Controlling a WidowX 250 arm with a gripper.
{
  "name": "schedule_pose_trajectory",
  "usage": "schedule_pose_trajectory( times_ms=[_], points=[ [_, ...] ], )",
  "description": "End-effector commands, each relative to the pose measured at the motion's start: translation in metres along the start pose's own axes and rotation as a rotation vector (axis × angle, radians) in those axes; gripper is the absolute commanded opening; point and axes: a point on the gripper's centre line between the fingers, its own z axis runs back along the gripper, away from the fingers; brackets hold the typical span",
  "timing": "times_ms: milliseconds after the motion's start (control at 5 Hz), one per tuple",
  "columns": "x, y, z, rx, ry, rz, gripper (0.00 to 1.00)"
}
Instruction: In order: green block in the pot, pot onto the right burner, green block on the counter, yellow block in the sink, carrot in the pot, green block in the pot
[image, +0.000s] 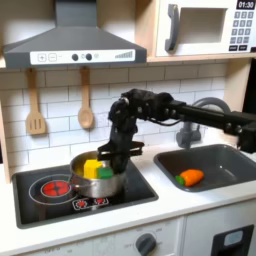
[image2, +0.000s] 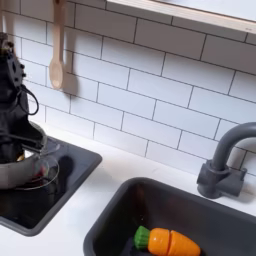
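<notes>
— Steel's what's catching my eye: the pot (image: 97, 180) is sitting on the black stovetop (image: 45, 195), directly under the gripper (image: 106, 152) in the first exterior view. Are you seeing what's inside?

— A green block (image: 92, 168) and a yellow block (image: 105, 172) are poking above the rim, side by side, just left of the fingertips. Whether the fingers are touching either one, I cannot tell; the arm's dark links are covering the jaws, so how wide they're standing is unclear too.

— And in the second exterior view?

— The pot (image2: 20, 170) is getting cut off by the picture's left edge, with the arm (image2: 12, 95) hanging over it, blocks hidden.

— The carrot?

— It's lying well off to the gripper's side, in the sink (image: 232, 165), in both exterior views (image: 189, 177) (image2: 166, 241). The faucet (image2: 225, 160) is standing behind it, and the pale counter (image2: 75, 220) is running between stovetop and sink.
</notes>
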Motion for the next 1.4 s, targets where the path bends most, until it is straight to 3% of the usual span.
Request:
schedule_pose_trajectory(
  times_ms=[0, 600, 800, 1000, 1200],
  points=[
    [-0.011, -0.011, 0.005, -0.023, 0.006, -0.028, 0.00],
    [-0.014, -0.014, 0.010, -0.043, 0.005, -0.043, 0.00],
    [-0.008, -0.005, 0.015, -0.062, 0.006, -0.047, 1.00],
    [-0.002, 0.001, 0.027, -0.058, -0.039, -0.096, 1.00],
    [-0.006, 0.014, 0.030, -0.071, -0.021, -0.111, 1.00]
  ],
)
